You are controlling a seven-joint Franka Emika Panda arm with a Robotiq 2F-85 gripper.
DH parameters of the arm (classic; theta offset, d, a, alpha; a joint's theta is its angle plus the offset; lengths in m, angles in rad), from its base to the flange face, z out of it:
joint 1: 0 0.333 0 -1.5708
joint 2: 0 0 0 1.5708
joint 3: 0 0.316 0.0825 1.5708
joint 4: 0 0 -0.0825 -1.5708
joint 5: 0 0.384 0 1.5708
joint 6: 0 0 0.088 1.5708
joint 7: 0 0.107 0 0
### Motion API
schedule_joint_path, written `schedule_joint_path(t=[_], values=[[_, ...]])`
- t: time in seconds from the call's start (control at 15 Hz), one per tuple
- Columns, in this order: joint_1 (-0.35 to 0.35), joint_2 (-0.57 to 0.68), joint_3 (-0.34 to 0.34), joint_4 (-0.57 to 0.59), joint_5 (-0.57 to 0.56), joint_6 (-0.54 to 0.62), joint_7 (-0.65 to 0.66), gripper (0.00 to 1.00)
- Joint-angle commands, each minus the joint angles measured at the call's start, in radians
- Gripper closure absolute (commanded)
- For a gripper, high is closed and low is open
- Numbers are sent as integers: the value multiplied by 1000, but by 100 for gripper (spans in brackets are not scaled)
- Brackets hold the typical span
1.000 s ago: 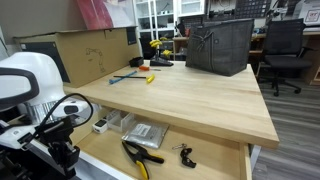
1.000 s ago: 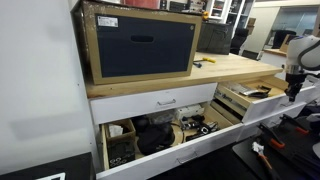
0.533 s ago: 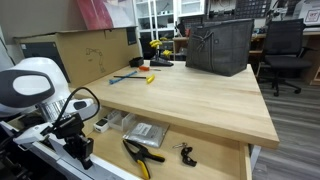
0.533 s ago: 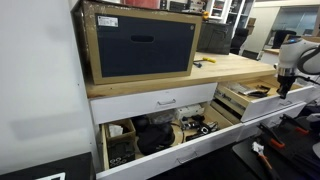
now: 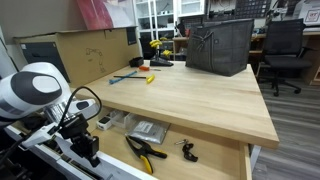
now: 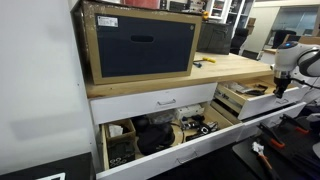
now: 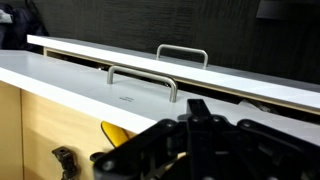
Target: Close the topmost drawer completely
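Note:
The topmost drawer [image 5: 212, 157] stands open under the wooden desktop, its pale wood floor holding yellow-handled pliers [image 5: 146, 151] and small tools. It shows at the right in an exterior view [image 6: 262, 102]. In the wrist view its white front panel [image 7: 80, 80] with a silver bow handle [image 7: 141, 78] runs across the frame. My gripper [image 7: 195, 108] is shut and empty, its fingertips right at the panel beside the handle. It shows in both exterior views [image 5: 88, 152] [image 6: 278, 88] at the drawer's outer end.
A second white panel with a handle [image 7: 182, 54] lies just beyond. A lower drawer full of dark clutter [image 6: 160, 135] is open. A cardboard box [image 6: 140, 45], a dark bag [image 5: 220, 45] and hand tools [image 5: 135, 75] sit on the desktop. An office chair [image 5: 285, 50] stands behind.
My arm has moved toward the desk, bringing the shut gripper up to the drawer's front panel. The drawer's contents seem to have shifted slightly inward.

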Motion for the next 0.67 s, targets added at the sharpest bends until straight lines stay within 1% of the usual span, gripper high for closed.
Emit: schedule_joint_path(t=[0.0, 0.2, 0.6], values=[[19, 74, 6, 103, -81, 53, 123, 100], [30, 116, 27, 169, -96, 64, 182, 100], [58, 229, 81, 329, -87, 62, 244, 100]])
